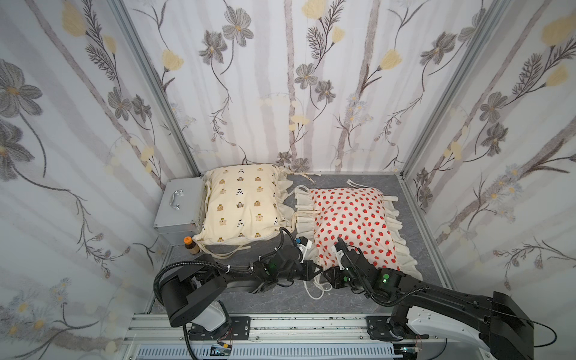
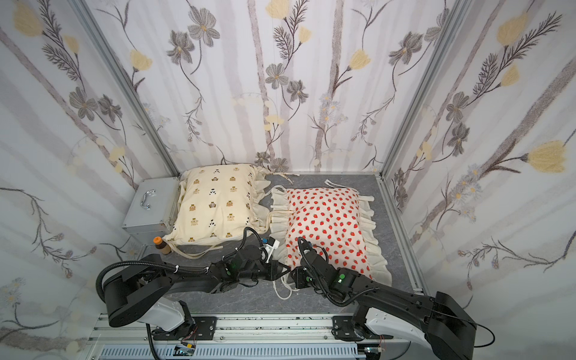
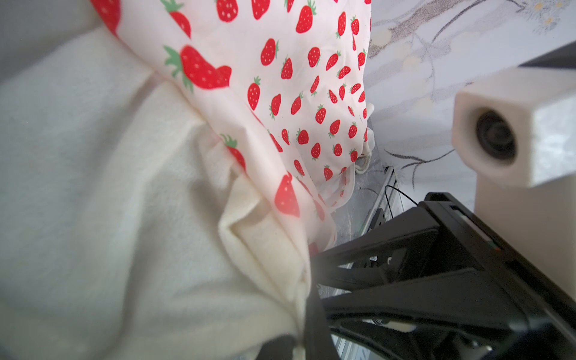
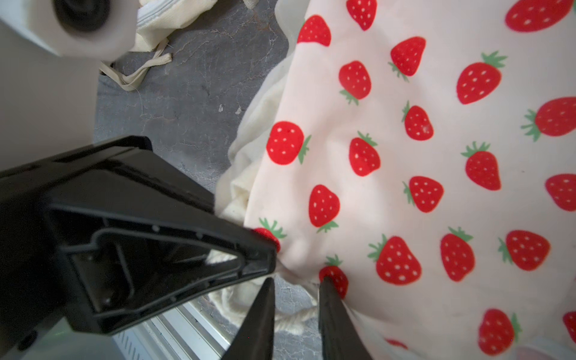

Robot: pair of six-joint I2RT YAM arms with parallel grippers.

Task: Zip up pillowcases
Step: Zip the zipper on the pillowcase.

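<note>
Left end effector [image 4: 271,254] clamped; right end effector [image 4: 296,290] slightly parted.

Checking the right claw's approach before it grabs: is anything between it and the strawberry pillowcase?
Nothing visible does. The right claw, jaws apart, sits at the near corner of the strawberry pillowcase, with one finger touching the fabric. The left claw pinches that same corner alongside it, not in between.

My left arm [image 1: 199,280] and right arm [image 1: 442,296] are glossy black, each on a white base [image 1: 213,318] bolted to a black bracket [image 1: 238,325]. Ribbed black cables [image 1: 187,264] run along me. Green lights [image 1: 385,276] glow near my wrists. My right gripper [image 4: 297,280] ends in tapered black fingers [image 4: 261,321].
</note>
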